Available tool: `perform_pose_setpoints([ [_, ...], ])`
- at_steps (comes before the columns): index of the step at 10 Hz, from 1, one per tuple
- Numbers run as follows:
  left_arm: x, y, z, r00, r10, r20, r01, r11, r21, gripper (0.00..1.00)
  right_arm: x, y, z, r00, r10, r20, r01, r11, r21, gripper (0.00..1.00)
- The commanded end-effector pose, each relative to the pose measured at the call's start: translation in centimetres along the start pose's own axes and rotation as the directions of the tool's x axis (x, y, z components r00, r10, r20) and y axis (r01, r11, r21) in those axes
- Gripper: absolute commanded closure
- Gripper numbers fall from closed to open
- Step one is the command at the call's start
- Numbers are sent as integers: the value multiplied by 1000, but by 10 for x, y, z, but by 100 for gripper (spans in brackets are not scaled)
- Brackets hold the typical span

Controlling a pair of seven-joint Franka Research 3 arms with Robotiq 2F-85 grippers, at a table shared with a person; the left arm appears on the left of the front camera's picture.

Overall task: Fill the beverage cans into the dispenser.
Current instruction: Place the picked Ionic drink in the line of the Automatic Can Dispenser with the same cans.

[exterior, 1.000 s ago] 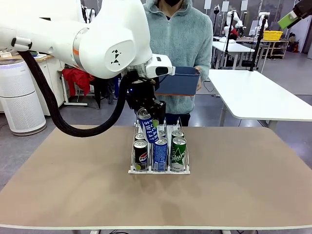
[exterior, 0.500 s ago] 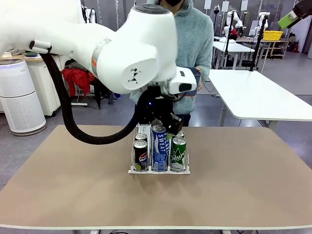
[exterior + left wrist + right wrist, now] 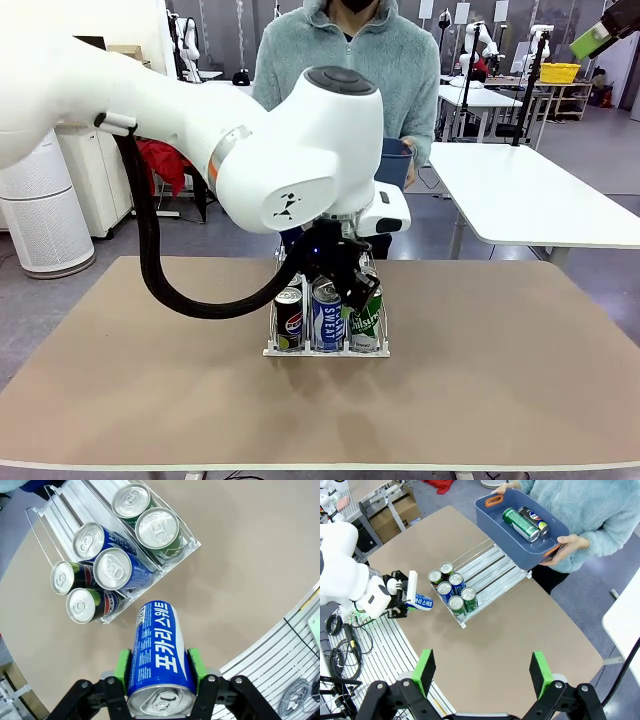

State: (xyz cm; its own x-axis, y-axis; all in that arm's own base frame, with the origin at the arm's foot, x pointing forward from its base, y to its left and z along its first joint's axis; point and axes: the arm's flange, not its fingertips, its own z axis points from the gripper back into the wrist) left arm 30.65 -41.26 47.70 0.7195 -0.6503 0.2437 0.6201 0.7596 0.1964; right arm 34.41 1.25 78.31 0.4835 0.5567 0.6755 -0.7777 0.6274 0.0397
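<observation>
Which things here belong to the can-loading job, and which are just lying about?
Job: Pocari can in the left pincer; dispenser; six racked cans; person's blue bin with two spare cans.
Lying about: air purifier; white side table; yellow crate.

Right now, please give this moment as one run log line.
left gripper: shut on Pocari Sweat can, off dispenser front end | right gripper: open, empty | dispenser: six cans | blue bin: two cans

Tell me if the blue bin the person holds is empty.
Not empty: a green can and a dark can lie on their sides inside the bin.
</observation>
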Motion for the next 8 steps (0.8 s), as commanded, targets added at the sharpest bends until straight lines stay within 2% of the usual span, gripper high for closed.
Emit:
perform_pose_setpoints([
  [1,6,7,-8,998,-16,55,16,1000,12,43,-1,0,-1,1000,0,-1,0,1000,4,0],
  [2,8,7,-9,998,-51,43,52,998,-19,43,-1,0,-1,1000,0,-1,0,1000,4,0],
  [3,3,2,-6,1000,-4,8,4,1000,-2,43,-1,0,-1,1000,0,-1,0,1000,4,0],
  [8,17,13,-23,1000,-13,0,13,1000,-18,43,-1,0,-1,1000,0,-1,0,1000,4,0],
])
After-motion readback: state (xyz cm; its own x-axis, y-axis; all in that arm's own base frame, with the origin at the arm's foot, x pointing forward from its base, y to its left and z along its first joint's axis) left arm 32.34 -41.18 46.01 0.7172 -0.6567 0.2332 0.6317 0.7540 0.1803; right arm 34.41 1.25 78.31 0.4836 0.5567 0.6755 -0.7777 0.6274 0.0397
